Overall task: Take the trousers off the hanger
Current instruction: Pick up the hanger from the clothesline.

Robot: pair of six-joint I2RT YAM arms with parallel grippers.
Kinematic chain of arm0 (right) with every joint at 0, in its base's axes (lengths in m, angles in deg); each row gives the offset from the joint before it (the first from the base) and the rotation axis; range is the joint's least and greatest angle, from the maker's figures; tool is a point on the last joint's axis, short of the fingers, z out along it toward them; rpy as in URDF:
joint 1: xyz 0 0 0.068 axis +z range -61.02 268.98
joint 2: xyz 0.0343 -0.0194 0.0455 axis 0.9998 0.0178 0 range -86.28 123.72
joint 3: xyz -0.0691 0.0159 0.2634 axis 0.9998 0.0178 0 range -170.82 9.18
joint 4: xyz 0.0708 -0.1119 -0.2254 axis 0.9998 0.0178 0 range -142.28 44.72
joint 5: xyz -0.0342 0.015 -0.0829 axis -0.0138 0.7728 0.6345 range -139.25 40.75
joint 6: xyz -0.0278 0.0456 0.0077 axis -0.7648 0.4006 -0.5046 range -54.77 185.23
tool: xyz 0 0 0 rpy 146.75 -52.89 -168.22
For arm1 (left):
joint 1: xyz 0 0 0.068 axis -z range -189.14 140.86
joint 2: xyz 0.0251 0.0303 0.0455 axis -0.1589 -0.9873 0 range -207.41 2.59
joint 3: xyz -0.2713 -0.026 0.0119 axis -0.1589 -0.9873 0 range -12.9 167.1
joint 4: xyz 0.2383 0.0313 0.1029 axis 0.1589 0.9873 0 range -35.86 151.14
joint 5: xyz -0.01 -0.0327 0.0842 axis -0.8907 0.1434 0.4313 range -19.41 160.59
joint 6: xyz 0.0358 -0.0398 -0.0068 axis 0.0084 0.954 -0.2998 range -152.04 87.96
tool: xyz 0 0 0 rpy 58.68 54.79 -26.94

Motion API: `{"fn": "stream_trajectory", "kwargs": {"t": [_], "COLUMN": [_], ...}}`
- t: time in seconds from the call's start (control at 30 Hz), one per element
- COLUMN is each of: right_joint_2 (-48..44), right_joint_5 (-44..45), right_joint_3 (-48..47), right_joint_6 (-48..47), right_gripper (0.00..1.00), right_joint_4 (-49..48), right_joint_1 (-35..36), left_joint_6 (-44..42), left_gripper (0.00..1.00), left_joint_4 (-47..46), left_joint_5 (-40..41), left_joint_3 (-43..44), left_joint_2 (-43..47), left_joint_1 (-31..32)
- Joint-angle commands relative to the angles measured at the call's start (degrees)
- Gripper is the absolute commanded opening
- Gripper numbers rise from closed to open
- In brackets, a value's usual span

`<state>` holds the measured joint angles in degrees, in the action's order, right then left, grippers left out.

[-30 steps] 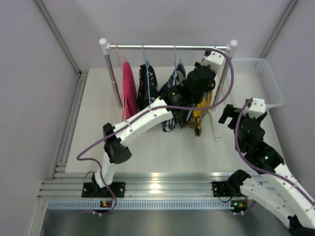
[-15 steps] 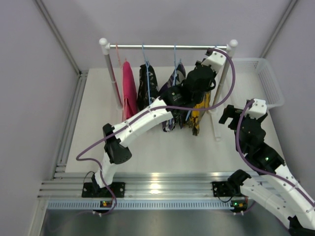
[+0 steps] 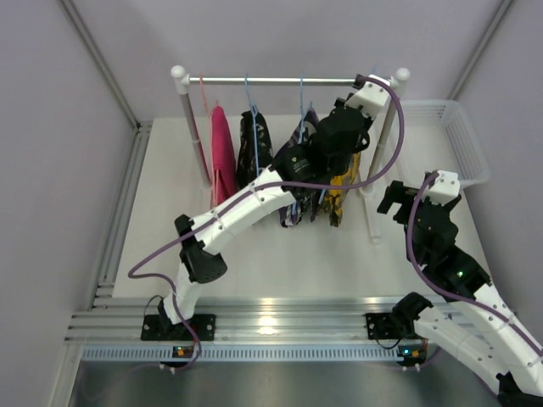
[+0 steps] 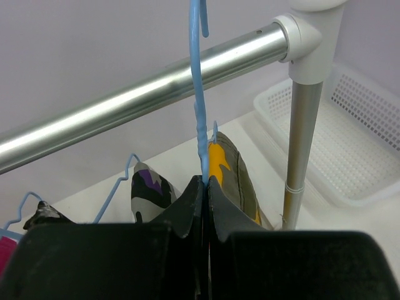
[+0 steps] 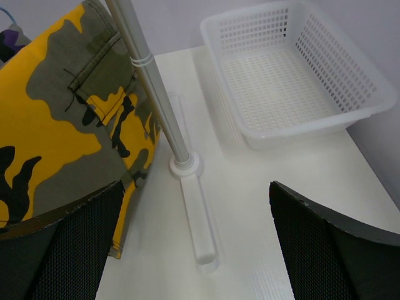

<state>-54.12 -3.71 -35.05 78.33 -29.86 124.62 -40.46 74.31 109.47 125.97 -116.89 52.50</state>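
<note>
Left wrist view gives the clearest look: the left end effector (image 4: 205, 185) has its fingers pressed together on the thin stem of the blue hanger (image 4: 199, 94), just above the yellow-olive camouflage trousers (image 4: 234, 172), which hang from it at the right end of the rail (image 4: 156, 87), near the post (image 4: 303, 125). Whether the hook sits on the rail or is already free, I cannot tell. In my judgement the step in hand is to bring this hanger off the rail, so the lift should go straight up until the hook clears, then away from the purple camouflage trousers (image 4: 147, 187) beside it, without twisting, because the thin wire can turn in the grip. The right end effector (image 5: 197, 250) is held well above the table (image 5: 250, 206) with fingers wide apart, holding nothing, near the white basket (image 5: 294, 69); it can take the cloth and pull it off. No brand, label or readable writing shows anywhere.
</note>
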Motion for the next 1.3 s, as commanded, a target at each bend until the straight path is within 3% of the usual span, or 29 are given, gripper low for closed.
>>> {"fn": "stream_trajectory", "kwargs": {"t": [0.0,0.8,1.0,1.13,1.27], "right_joint_2": [0.1,-0.1,-3.3,-5.4,-6.1], "right_joint_5": [-0.2,-0.6,-10.2,-23.1,-28.2], "right_joint_3": [0.5,0.1,-1.5,-2.8,-5.5], "right_joint_6": [0.4,0.8,1.6,3.2,4.1], "right_gripper": [0.98,0.98,0.98,0.98,0.98], "right_joint_4": [-1.2,-0.6,1.6,2.7,5.4], "right_joint_1": [1.1,1.0,1.1,1.1,1.0], "left_joint_6": [-1.1,-5.9,-6.0,-5.3,-5.1], "left_gripper": [0.00,0.00,0.00,0.00,0.00], "left_joint_4": [-9.1,-13.4,-11.7,-9.5,-9.0], "left_joint_5": [1.3,5.5,6.0,5.7,6.4], "left_joint_3": [2.8,-6.6,-8.3,-9.0,-11.3], "left_joint_2": [5.9,16.1,18.2,19.3,21.1], "left_joint_1": [0.5,6.6,8.7,9.5,11.3]}}
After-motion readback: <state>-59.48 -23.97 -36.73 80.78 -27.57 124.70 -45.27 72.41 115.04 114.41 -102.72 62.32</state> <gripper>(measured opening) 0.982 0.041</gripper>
